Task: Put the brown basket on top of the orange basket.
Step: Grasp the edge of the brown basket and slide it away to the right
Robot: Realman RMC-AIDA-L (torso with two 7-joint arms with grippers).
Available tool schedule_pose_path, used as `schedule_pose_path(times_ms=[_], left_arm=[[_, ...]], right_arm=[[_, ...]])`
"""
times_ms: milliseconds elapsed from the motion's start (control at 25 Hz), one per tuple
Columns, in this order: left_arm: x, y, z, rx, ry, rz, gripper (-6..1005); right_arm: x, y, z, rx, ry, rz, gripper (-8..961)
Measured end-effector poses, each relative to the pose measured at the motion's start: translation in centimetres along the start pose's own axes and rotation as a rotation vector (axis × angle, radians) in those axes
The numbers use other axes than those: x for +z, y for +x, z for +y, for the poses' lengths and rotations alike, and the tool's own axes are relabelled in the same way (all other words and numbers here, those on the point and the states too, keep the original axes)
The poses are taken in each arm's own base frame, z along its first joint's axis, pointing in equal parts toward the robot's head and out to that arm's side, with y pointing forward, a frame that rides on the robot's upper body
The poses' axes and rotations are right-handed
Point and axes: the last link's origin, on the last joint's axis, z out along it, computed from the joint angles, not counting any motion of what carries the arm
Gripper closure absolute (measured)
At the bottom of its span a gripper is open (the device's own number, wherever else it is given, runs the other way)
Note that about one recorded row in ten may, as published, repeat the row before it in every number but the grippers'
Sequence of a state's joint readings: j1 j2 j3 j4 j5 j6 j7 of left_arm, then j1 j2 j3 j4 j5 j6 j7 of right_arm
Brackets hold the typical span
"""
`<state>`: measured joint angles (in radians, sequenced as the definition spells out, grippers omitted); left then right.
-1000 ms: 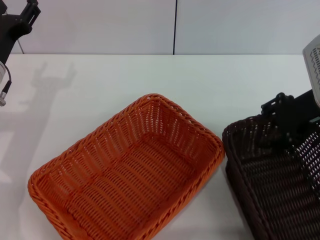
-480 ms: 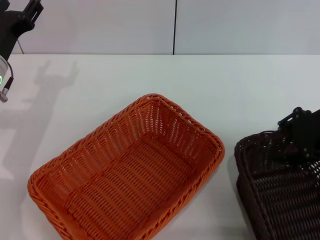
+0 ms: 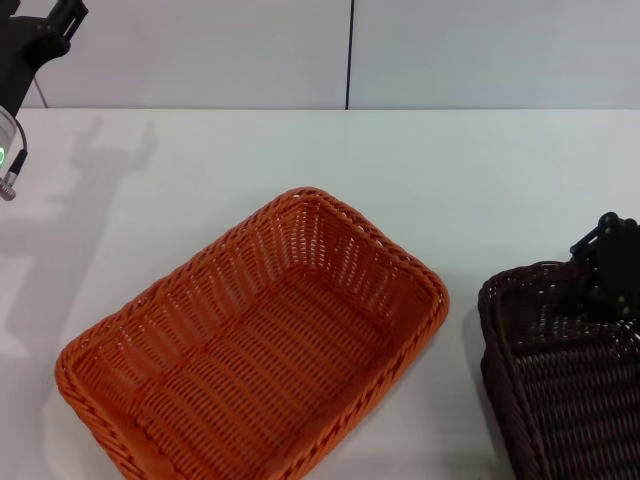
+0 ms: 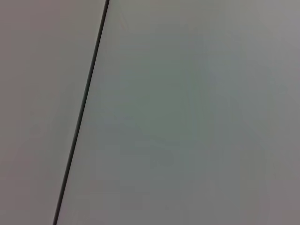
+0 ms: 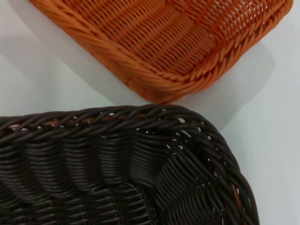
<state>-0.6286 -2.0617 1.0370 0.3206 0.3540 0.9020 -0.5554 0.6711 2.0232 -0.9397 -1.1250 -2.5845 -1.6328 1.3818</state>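
White table (image 3: 480, 170): smooth matte top, bearing both baskets, backed by a pale wall (image 3: 200, 50) split by one dark vertical seam, which is all the left wrist view shows; orange basket (image 3: 255, 350): rectangular, woven wicker-style plastic with braided rim and flared open-weave sides, lying diagonally at the table's centre, empty, its ribbed floor exposed, one corner (image 5: 161, 91) seen in the right wrist view; brown basket (image 3: 560, 370): same weave and braided rim, nearly black, at the right edge of the head view and partly cut off, just beside the orange basket's near-right corner with a strip of table between, not stacked on it; in the right wrist view its rounded corner (image 5: 140, 159) fills the foreground; right gripper (image 3: 610, 270): black, at the brown basket's far rim, whether it grasps the rim or how wide its fingers stand cannot be told; left gripper (image 3: 40, 35): black, raised at the far left corner above the table, well apart from both baskets, finger spacing indiscernible.
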Motion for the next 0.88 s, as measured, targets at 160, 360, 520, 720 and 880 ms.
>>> schedule_pose_path(times_ms=[160, 360, 520, 720, 880], left_arm=[[-0.1, 0.0, -0.3, -0.001, 0.008, 0.002, 170], [-0.1, 0.1, -0.3, 0.003, 0.008, 0.0, 170], [-0.1, 0.0, -0.4, 0.003, 0.011, -0.002, 170], [-0.3, -0.1, -0.6, 0.001, 0.018, -0.005, 170], [-0.3, -0.1, -0.5, 0.001, 0.016, -0.007, 170]], right_arm=[[-0.1, -0.1, -0.2, 0.005, -0.001, 0.02, 615], [-0.4, -0.2, -0.3, 0.006, 0.006, 0.023, 633], [-0.9, -0.1, 0.3, 0.019, -0.046, 0.026, 640], [-2.1, 0.9, 1.2, 0.081, -0.117, 0.046, 669], [-2.6, 1.7, 1.6, 0.13, -0.135, 0.064, 701]])
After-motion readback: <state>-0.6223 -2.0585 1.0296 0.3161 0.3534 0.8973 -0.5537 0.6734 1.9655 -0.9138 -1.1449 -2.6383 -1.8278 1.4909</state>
